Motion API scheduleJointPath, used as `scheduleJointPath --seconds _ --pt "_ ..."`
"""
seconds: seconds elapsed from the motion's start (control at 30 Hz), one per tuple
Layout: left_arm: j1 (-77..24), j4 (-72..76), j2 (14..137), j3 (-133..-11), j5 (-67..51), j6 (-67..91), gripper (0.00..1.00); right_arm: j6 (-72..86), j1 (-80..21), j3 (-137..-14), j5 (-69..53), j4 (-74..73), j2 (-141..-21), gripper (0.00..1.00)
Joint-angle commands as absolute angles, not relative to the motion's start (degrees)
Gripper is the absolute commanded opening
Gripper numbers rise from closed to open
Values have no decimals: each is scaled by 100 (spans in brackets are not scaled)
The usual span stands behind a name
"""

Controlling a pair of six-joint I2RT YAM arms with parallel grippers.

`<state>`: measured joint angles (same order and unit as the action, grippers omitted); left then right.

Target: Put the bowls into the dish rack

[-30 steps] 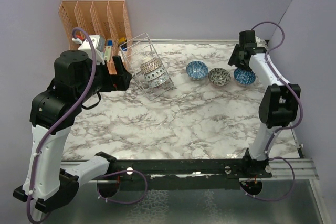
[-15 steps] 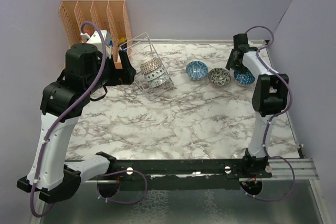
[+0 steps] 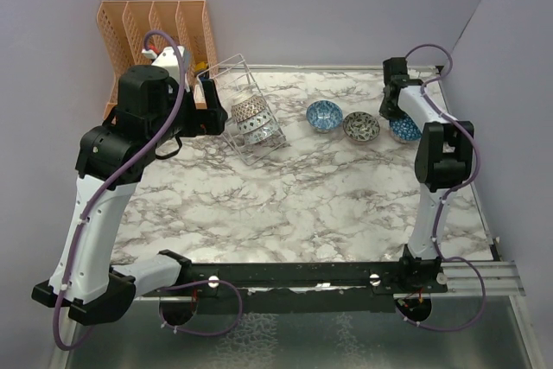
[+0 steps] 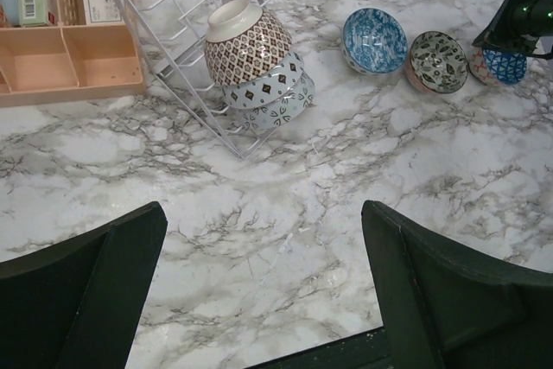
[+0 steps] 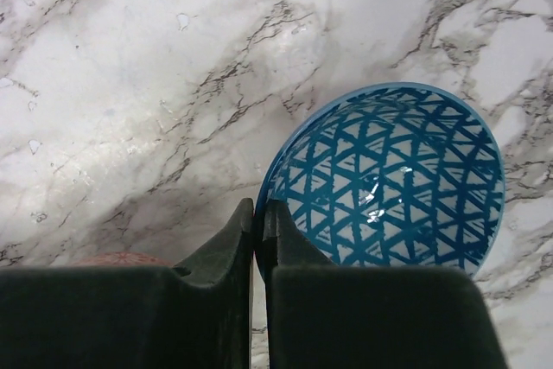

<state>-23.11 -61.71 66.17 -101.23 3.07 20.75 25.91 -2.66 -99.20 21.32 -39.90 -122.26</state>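
Three patterned bowls (image 4: 246, 45) lie stacked on their sides in the wire dish rack (image 3: 235, 75), which also appears in the left wrist view as the rack (image 4: 173, 49). On the marble to its right, three bowls stand in a row: a blue one (image 3: 325, 115), a leaf-patterned one (image 3: 360, 126) and a blue lattice bowl (image 3: 406, 130). My right gripper (image 5: 259, 209) is shut on the back left rim of the lattice bowl (image 5: 397, 179), one finger inside and one outside. My left gripper (image 4: 263, 213) hangs open above bare marble, in front of the rack, holding nothing.
An orange slotted organizer (image 3: 155, 32) with small boxes stands at the back left, right beside the rack. Purple walls close the back and both sides. Marble tabletop (image 3: 302, 187) stretches between the rack and the arm bases.
My right gripper has closed onto the lattice bowl's rim. The left arm has moved only a little, its gripper still open.
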Motion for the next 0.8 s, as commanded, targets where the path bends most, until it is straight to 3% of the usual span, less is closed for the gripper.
scheduleJointPath --seconds 0.0,0.17,0.3,0.5,0.63,0.77 --pt "-2338 -6004 6525 -10081 334 1992 99 2692 -237 -9746 2402 -3882 -11865 1" --pt "-2338 -5999 6437 -10085 292 2016 99 2575 -237 -9531 1891 -3588 -11053 1" --pt "-2338 -6027 6362 -10136 235 2059 99 2636 -377 -8995 704 -2780 -9822 1" --pt "-2338 -6098 6270 -10277 79 2123 99 3303 -1274 -8656 116 -1987 -8549 1" --pt "-2338 -6252 6226 -10446 81 2108 99 4928 -1790 -7446 -1056 325 -8007 1" --pt "-2338 -6424 6169 -10670 127 2081 99 5920 -2806 -7038 -1016 2705 -8341 1"
